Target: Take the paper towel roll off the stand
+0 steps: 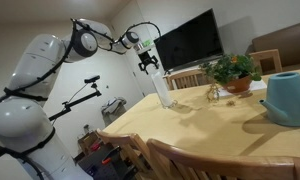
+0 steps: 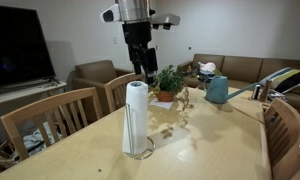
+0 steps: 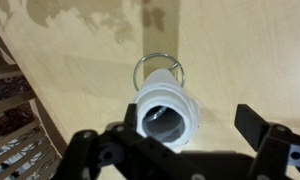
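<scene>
One pincer [image 2: 147,72] on the arm is hovering straight above the paper towel roll [image 2: 136,118]. Its jaws are standing at full spread and gripping nothing. In both exterior views the fingertips are showing very near the top of the roll.

Position of the roll: it is standing upright on its wire stand [image 2: 145,152], and the stand is resting on the wooden desk [image 2: 215,150]. Two wooden chairs [image 2: 50,115] are sitting drawn up along the nearest side of the desk.

Wrist view: the camera is looking down into the hollow core of the roll [image 3: 168,112]. The ring of the wire stand [image 3: 155,58] is peeking out from under the roll, flat on the desk. Dark fingers [image 3: 255,122] are flanking the roll on either side, apart from the paper.

Other items: a potted plant [image 2: 170,82] and a teal vessel [image 2: 217,90] are sitting farther along the desk, well apart from the roll, with the plant lying between roll and vessel. A dark television [image 2: 12,45] is standing against the wall beyond the chairs.
</scene>
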Robot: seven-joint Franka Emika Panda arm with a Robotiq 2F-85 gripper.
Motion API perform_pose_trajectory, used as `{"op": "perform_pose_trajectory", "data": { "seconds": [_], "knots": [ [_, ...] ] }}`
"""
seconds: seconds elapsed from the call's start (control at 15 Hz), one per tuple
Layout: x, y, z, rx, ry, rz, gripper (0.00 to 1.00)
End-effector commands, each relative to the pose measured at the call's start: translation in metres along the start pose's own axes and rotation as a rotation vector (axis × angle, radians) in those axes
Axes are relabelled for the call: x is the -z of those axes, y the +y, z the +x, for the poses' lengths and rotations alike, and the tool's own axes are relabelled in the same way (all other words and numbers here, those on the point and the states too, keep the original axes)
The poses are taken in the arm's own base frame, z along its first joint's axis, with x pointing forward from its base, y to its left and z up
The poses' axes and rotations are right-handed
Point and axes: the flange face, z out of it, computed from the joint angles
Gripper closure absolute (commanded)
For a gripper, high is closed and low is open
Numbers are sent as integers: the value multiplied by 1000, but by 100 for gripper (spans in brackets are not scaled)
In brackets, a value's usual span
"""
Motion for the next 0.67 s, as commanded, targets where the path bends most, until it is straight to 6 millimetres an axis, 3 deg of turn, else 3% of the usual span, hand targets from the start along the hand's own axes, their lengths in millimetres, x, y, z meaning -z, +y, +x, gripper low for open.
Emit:
{"op": "perform_pose_trajectory", "data": {
  "seconds": [0.0, 0.6],
  "knots": [
    [4, 7, 2, 27, -38, -13, 0],
    [-5, 20, 6, 97, -75, -49, 0]
  ]
}}
